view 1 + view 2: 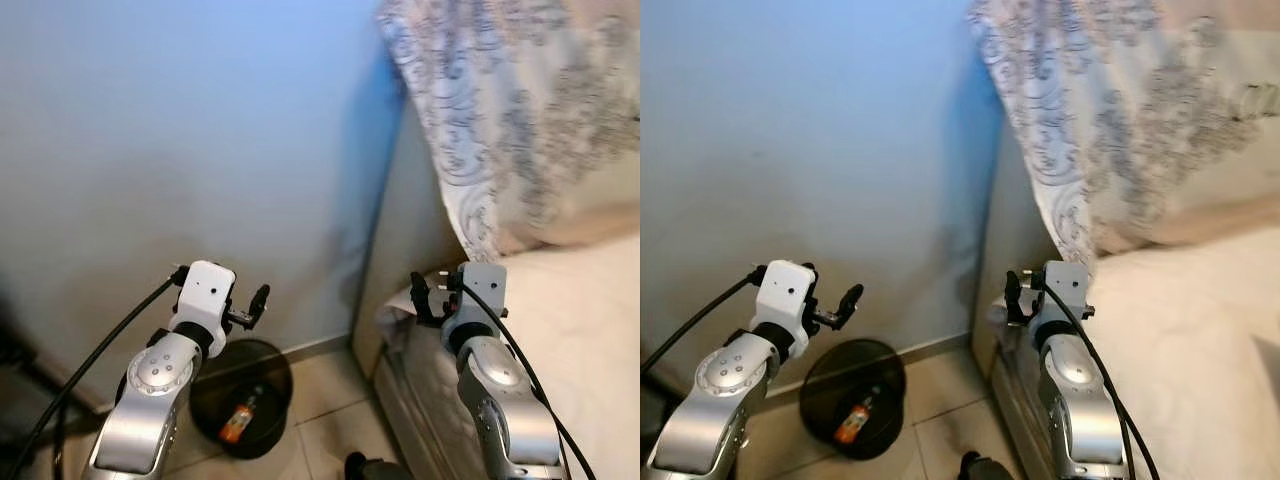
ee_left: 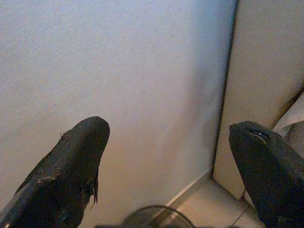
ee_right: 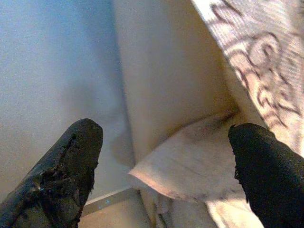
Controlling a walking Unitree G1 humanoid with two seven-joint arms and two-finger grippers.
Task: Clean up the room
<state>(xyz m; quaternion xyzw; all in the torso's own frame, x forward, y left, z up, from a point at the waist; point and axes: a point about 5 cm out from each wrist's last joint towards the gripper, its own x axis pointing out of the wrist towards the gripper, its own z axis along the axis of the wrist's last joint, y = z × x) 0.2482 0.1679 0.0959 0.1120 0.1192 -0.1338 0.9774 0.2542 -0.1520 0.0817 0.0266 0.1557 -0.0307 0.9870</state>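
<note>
A black round bin [image 1: 243,398] stands on the tiled floor against the wall, with an orange bottle [image 1: 237,421] lying inside it. My left gripper [image 1: 250,308] hovers above the bin, open and empty; its fingers [image 2: 71,175] point at the wall. My right gripper [image 1: 428,295] is raised at the bed's near corner, open with nothing between its fingers [image 3: 66,166]. A crumpled white sheet corner [image 3: 190,166] lies just beyond it.
A pale wall [image 1: 180,150] fills the left. The bed [image 1: 590,340] with its beige headboard [image 1: 410,230] is on the right, a patterned pillow [image 1: 510,110] leaning at its head. Black cables [image 1: 90,370] trail from my left arm. A dark object [image 1: 365,467] lies on the floor.
</note>
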